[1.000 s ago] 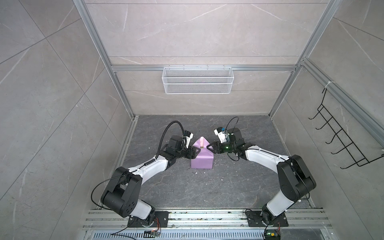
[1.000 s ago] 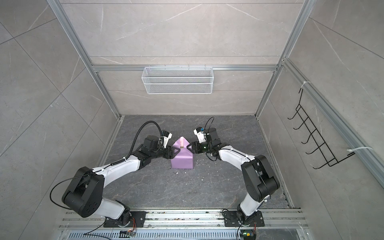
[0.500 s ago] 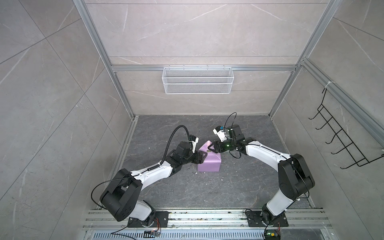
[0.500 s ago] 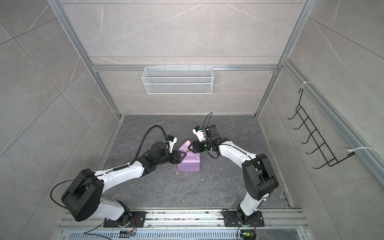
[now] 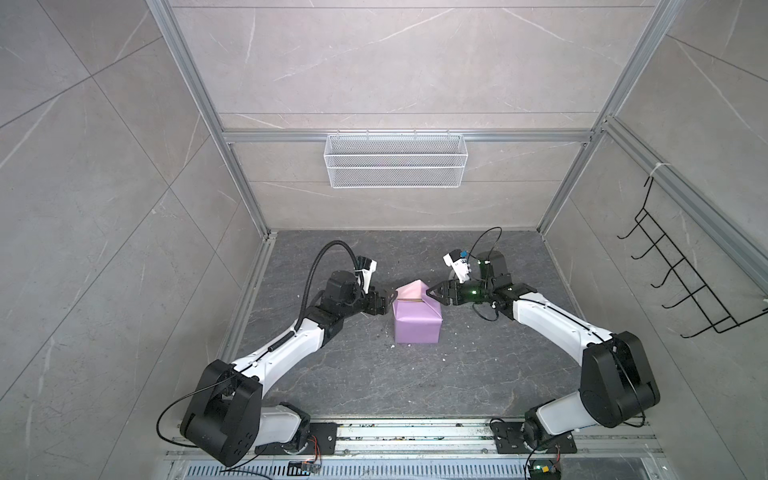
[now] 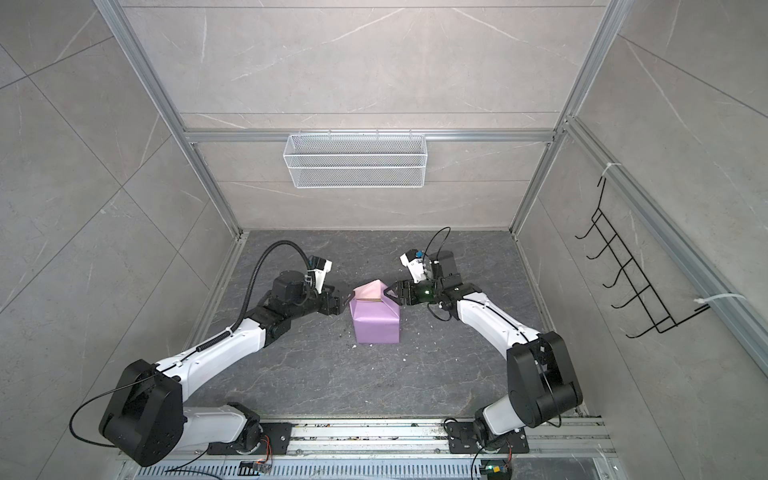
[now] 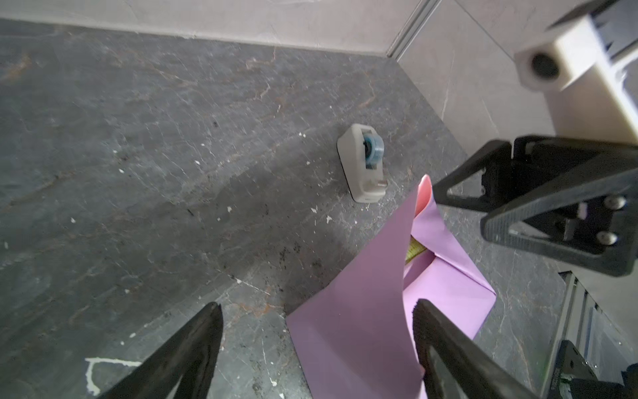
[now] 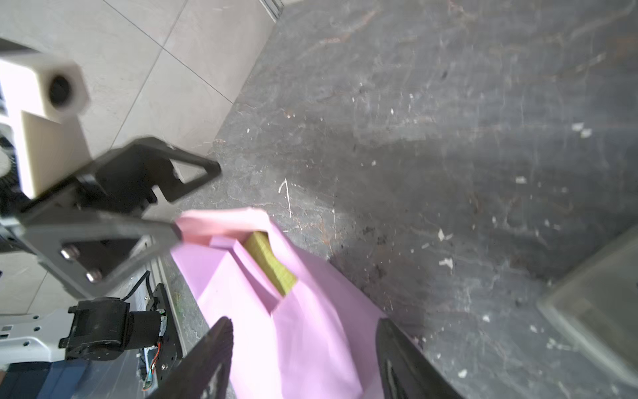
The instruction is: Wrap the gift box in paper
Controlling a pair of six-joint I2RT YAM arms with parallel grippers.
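The gift box [image 8: 270, 263] shows only as an olive-green strip through a gap in the wrapping. Lilac paper [image 5: 417, 326] covers it as a parcel in both top views [image 6: 376, 322], and a pale pink flap [image 5: 411, 287] stands up at its far end. My left gripper [image 5: 392, 296] is open at the parcel's far left corner; in the left wrist view a loose lilac flap [image 7: 359, 311] lies between its spread fingers [image 7: 316, 311], unclamped. My right gripper [image 5: 430, 293] is open at the far right corner, its fingers [image 8: 303, 323] straddling the paper [image 8: 310, 345].
A small grey-white tape dispenser [image 7: 362, 162] with a blue roll sits on the dark stone floor beyond the parcel. A white wire basket [image 5: 395, 160] hangs on the back wall and a black hook rack [image 5: 681, 282] on the right wall. Small white scraps dot the floor.
The left arm reached in against the parcel and has drawn back to its far left corner, jaws wider. The parcel has shifted slightly right and nearer. The pink flap was folded narrow and is now spread wider.
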